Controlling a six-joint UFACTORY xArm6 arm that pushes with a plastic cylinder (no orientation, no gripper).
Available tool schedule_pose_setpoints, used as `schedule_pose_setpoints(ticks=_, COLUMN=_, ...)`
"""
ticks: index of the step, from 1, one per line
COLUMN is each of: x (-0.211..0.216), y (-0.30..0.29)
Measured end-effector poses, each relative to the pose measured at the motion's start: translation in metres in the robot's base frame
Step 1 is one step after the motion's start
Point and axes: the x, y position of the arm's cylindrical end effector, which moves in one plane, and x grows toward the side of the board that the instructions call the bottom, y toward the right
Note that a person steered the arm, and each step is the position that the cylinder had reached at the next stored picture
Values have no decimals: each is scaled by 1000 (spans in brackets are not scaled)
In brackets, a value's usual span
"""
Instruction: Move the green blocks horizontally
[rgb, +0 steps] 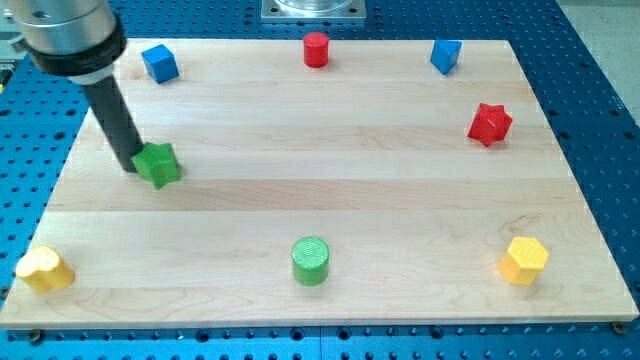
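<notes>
Green blocks sit on a pale wooden board with straight lengthwise grain: a green star-shaped block toward the view's left, and a green cylinder with a finely ribbed top face near the bottom edge, about midway across. The arm ends in a smooth dark rod under a grey metal collar, with no claw to be released or clenched; my tip touches the star's left side. A blue cube, a red cylinder and a blue angular block line the top edge. A red star-shaped block lies at the right, a yellow hexagonal block at the bottom right, a yellow rounded block at the bottom left. Around the board runs a blue perforated metal table. No writing is legible.
</notes>
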Motion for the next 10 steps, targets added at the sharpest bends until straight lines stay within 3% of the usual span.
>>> schedule_pose_setpoints(ticks=2, x=25, y=74)
schedule_pose_setpoints(ticks=3, x=35, y=49)
schedule_pose_setpoints(ticks=4, x=85, y=34)
schedule_pose_setpoints(ticks=5, x=84, y=65)
schedule_pose_setpoints(ticks=7, x=37, y=72)
schedule_pose_setpoints(ticks=8, x=132, y=59)
schedule_pose_setpoints(ticks=9, x=172, y=117)
schedule_pose_setpoints(ticks=10, x=172, y=182)
